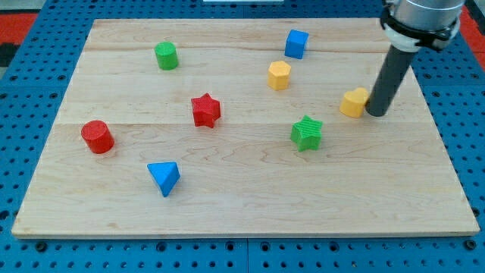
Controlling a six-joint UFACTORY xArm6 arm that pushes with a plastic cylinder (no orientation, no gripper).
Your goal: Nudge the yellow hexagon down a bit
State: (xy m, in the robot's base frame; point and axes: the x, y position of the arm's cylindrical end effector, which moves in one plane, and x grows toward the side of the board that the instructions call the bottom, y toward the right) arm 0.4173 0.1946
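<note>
Tool a bare rod, pinching nothing: my tip (377, 114) touches the right one of two yellow blocks (353, 102).

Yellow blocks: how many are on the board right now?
2. The yellow hexagon sits toward the view's top, right of centre, below the blue cube. The other yellow block lies at the view's right, directly left of my tip. None appear hidden.

The wooden table (250, 201) carries eight blocks: green cylinder (167, 55), blue cube (296, 43), yellow hexagon (279, 75), another yellow block (353, 102), red star (205, 111), green star (306, 133), red cylinder (98, 136), blue triangle (164, 177).
</note>
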